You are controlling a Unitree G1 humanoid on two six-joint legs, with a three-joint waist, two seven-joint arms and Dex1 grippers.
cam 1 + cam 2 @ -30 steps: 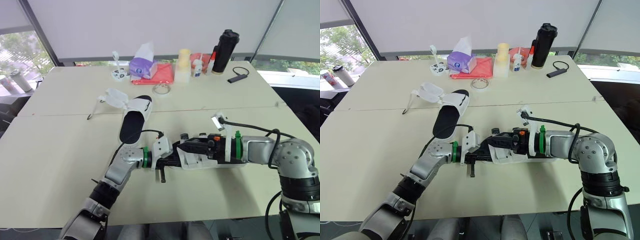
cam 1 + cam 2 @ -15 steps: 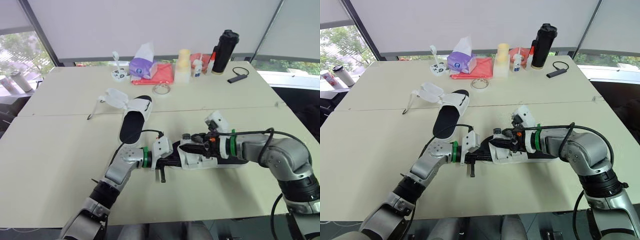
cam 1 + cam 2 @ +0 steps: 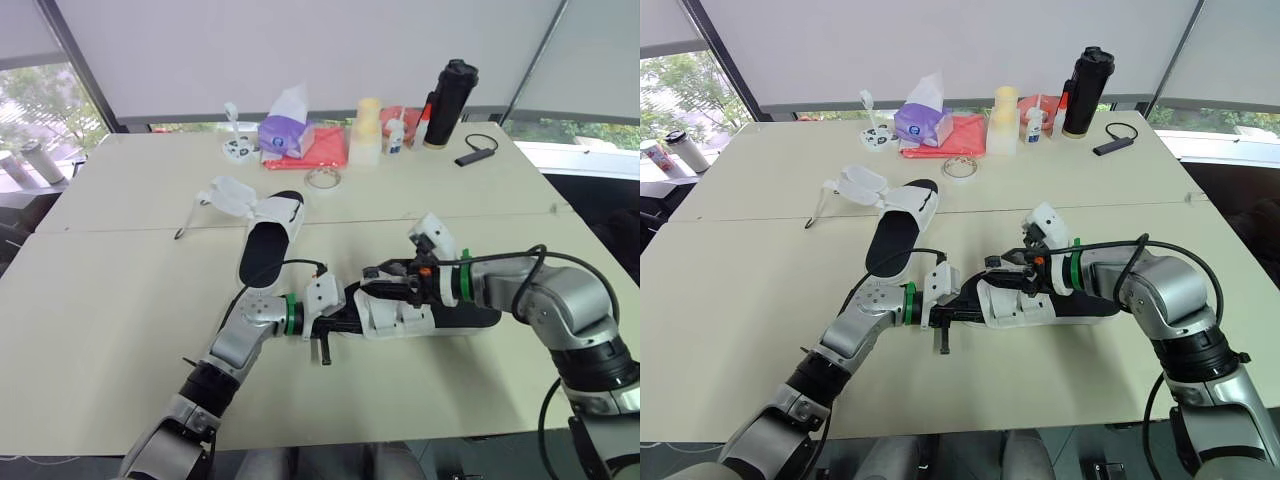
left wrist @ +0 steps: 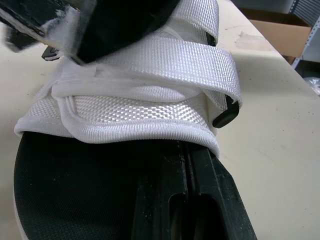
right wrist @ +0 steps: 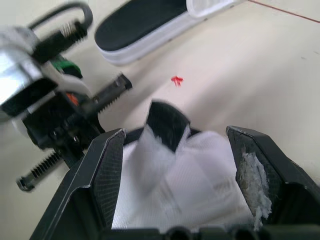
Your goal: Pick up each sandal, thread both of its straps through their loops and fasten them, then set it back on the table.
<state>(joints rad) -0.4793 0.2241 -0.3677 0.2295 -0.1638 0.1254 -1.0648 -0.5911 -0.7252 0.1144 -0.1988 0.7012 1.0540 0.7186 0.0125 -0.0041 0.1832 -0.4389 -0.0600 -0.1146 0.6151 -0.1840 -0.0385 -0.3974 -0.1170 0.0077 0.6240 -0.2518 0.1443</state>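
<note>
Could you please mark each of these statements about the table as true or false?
1. The right gripper is open at the near sandal's white straps. True.
2. The far sandal has its straps fastened. False: they lie flopped open beside it.
3. The black bottle lies on its side. False: it stands upright at the table's far edge.
4. The purple tissue pack sits next to the red cloth. True.

no readable text, labels or numbers anywhere.
</note>
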